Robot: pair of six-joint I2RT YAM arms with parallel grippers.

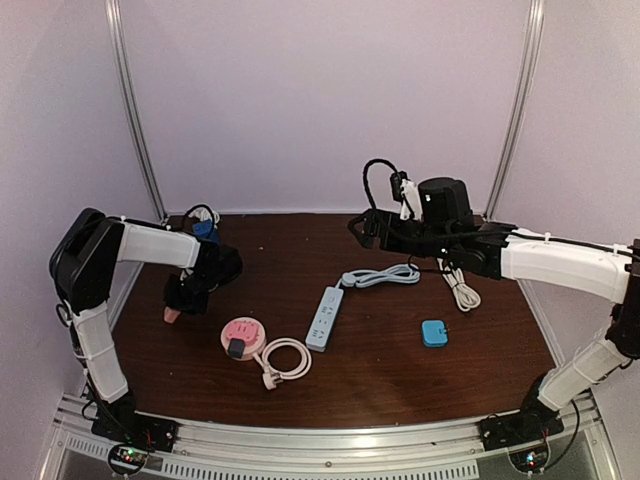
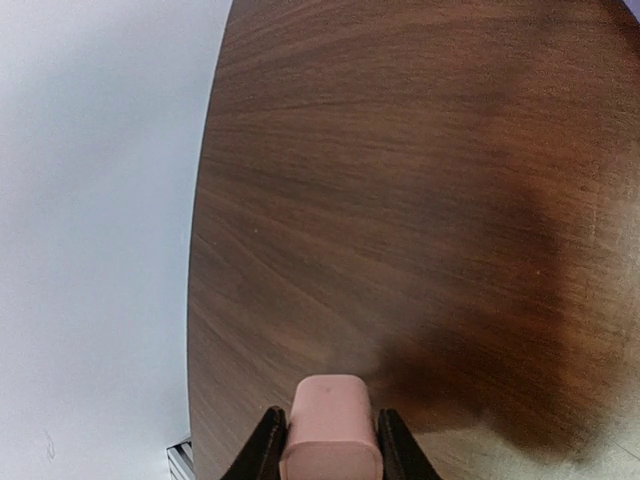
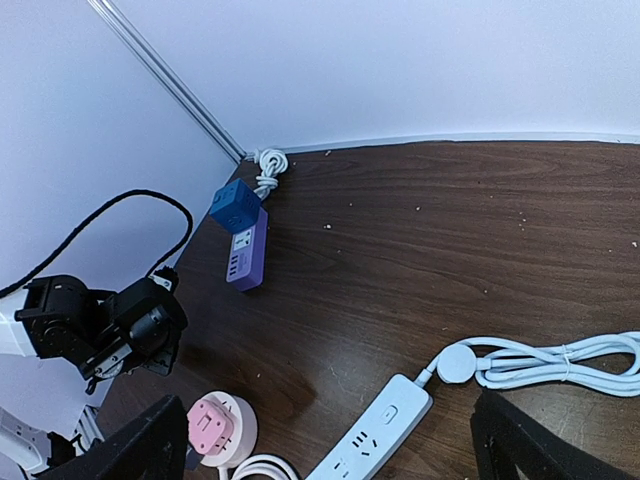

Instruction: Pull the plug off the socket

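left fingers [image 2: 262, 445] tight on pink plug [image 2: 330, 430]; right fingers [image 3: 140, 450] wide apart; black plug [image 1: 236, 349] in pink socket [image 1: 247, 328]

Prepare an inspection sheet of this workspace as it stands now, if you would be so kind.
Surface: brown wood-grain table, a few pale specks towards the back.
Job's things: pink plug clamped in the left end effector, apart from the round pink socket, which lies flat.
Clutter: white power strip; small blue block; blue cube and purple strip at the back left corner.
End effectors: left end effector shut on the pink plug; right end effector open, raised, holding nothing.
Cables: socket's white cord coiled; power strip's lead bundled; loose white cable.
Surroundings: pale walls, metal frame posts.
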